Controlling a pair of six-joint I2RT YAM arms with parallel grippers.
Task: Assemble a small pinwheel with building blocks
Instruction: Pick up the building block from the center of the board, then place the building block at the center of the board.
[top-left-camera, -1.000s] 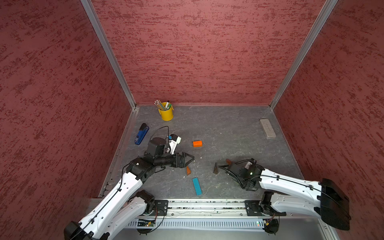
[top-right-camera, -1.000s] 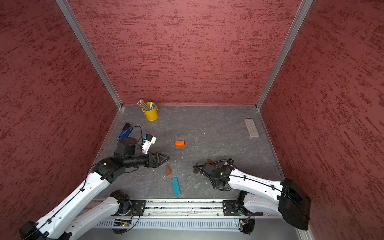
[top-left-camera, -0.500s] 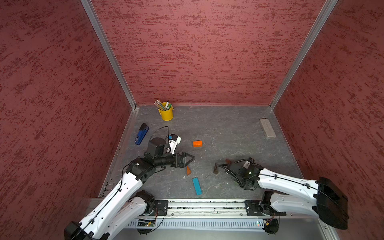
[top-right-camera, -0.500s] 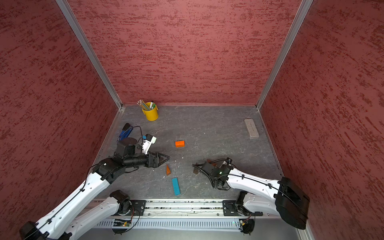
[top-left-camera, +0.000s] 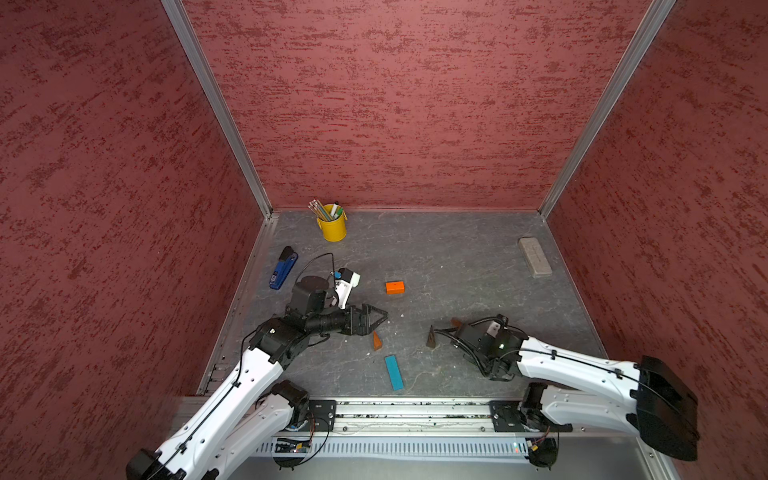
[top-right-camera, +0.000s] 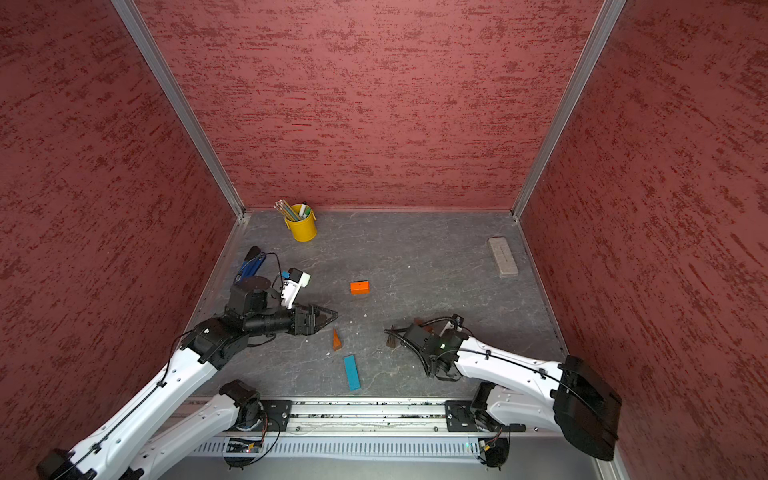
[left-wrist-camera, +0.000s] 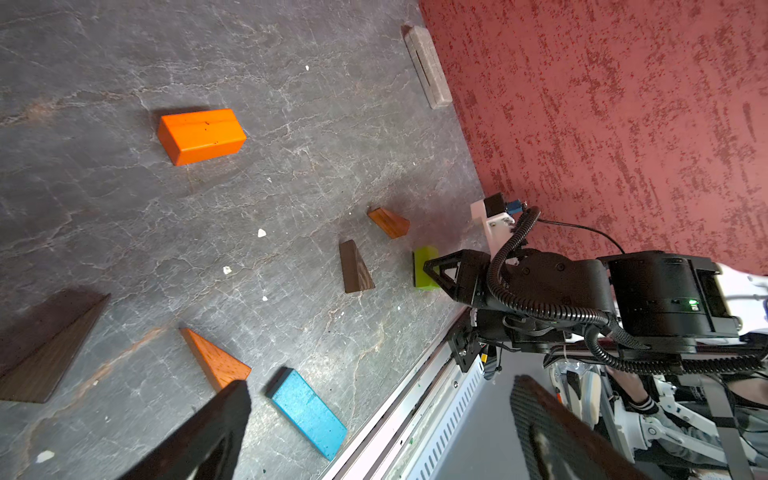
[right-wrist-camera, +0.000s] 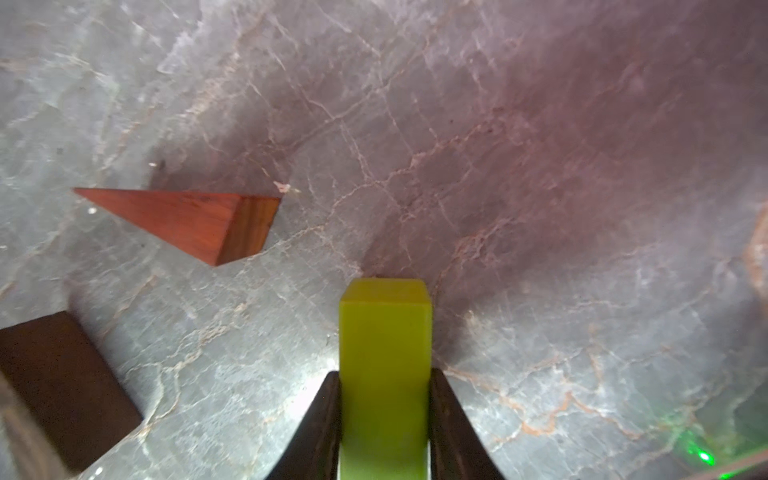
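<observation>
R end effector is closed on both sides of the green block, low at the surface, near the dark wedge. L end effector is wide open w/ nothing in it, near the light-brown wedge. Orange block and blue bar lie apart.

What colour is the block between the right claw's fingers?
Lime green; the block shows best in the right wrist view.

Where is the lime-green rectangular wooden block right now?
In the right wrist view, the lime-green block is gripped by the right gripper on the table's right side, beside a reddish-brown triangular wedge.
</observation>
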